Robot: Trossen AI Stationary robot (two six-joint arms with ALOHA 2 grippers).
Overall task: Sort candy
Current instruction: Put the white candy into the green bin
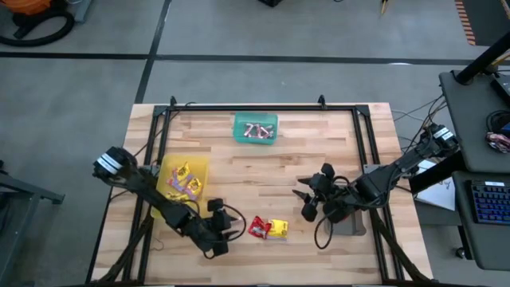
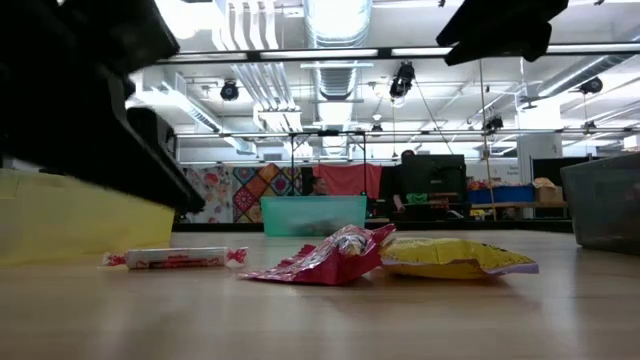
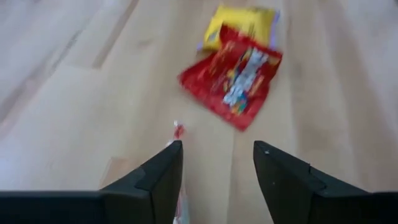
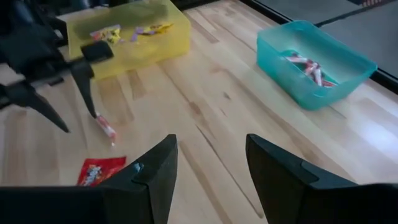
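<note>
A red candy packet (image 1: pixel 258 228) lies on the wooden table with one edge over a yellow packet (image 1: pixel 278 229). A small twisted roll (image 4: pixel 106 127) lies flat to their left. My left gripper (image 3: pixel 217 168) hangs open low over the table. One fingertip (image 4: pixel 92 111) stands just above the roll's end, and the low view shows a gap between them. My right gripper (image 1: pixel 305 204) hovers open, higher up, to the right of the packets. The yellow tray (image 1: pixel 198 166) holds yellow packets, and the green tray (image 1: pixel 255 119) holds rolls.
A grey tray (image 2: pixel 605 200) stands at the right, under my right arm. A black frame (image 1: pixel 239 107) runs along the table's far and side edges. Bare wood lies between the packets and the green tray.
</note>
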